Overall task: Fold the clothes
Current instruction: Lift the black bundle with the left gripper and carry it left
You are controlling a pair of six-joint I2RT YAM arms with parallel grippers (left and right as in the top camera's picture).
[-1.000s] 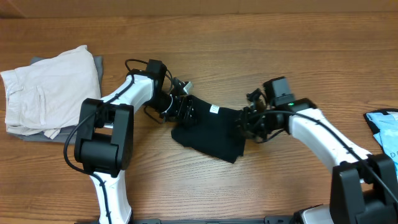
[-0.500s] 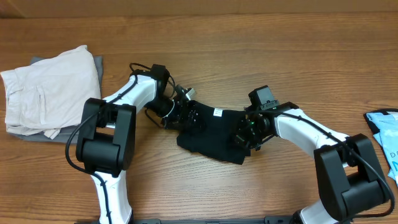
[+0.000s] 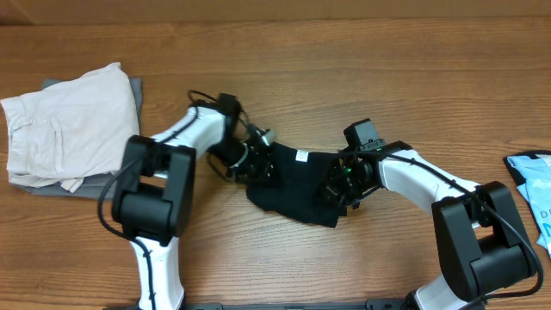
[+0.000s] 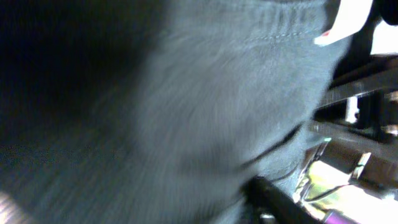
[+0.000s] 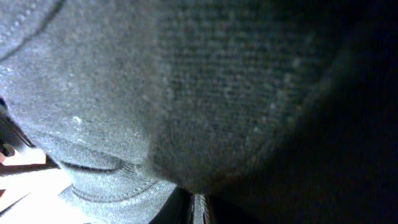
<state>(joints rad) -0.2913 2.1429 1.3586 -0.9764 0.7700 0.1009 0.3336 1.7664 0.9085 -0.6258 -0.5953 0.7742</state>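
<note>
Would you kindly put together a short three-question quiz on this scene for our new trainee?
1. True or false: the folded off-white fabric garment touches the crumpled black soft-fabric T-shirt.
2. What lies at the right edge of the wooden table? A) a green bottle B) a light blue printed item C) a red cup
3. Name the thing on which the right gripper is shut.

Key: 1 false, they lie well apart; 2 B; 3 the black T-shirt.
</note>
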